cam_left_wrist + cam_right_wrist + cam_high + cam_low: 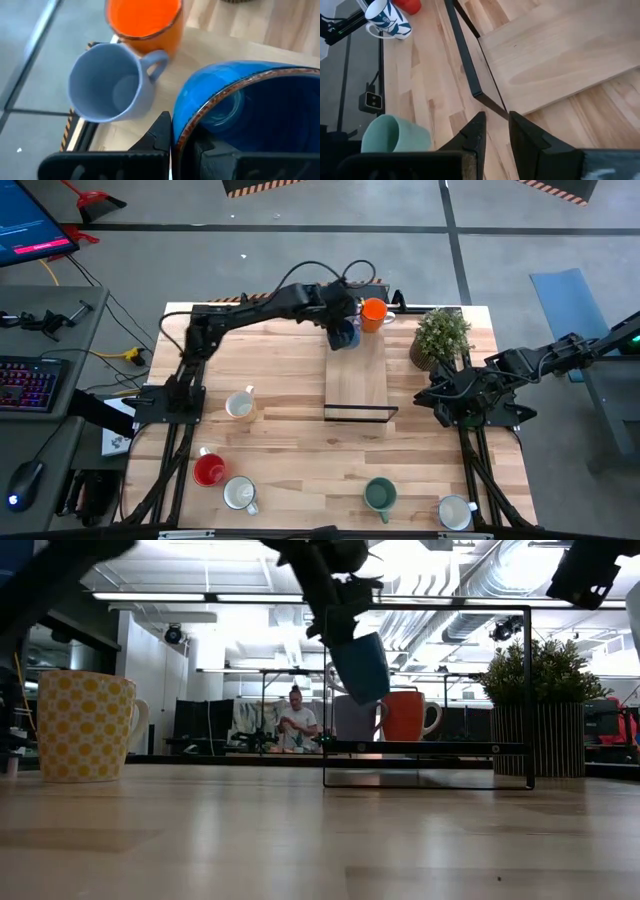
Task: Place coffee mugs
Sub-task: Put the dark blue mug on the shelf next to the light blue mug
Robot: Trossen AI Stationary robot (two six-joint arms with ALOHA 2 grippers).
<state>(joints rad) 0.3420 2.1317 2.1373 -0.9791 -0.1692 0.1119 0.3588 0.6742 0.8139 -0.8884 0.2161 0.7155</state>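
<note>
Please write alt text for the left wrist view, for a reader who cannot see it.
The left claw grips the rim of a dark blue mug above a wooden shelf. On it stand a light blue mug and an orange mug.

Light wooden counter [290, 470], plank surface. A wooden shelf on a black frame [356, 375] stands at centre; on its far end sit an orange mug [373, 313] and a light blue mug [107, 82]. A potted plant [440, 337] stands beside it. Directly on the counter: yellow-patterned mug [240, 404], red mug [209, 469], white mug [240, 494], green mug [380, 496], another white mug [455, 511].
</note>
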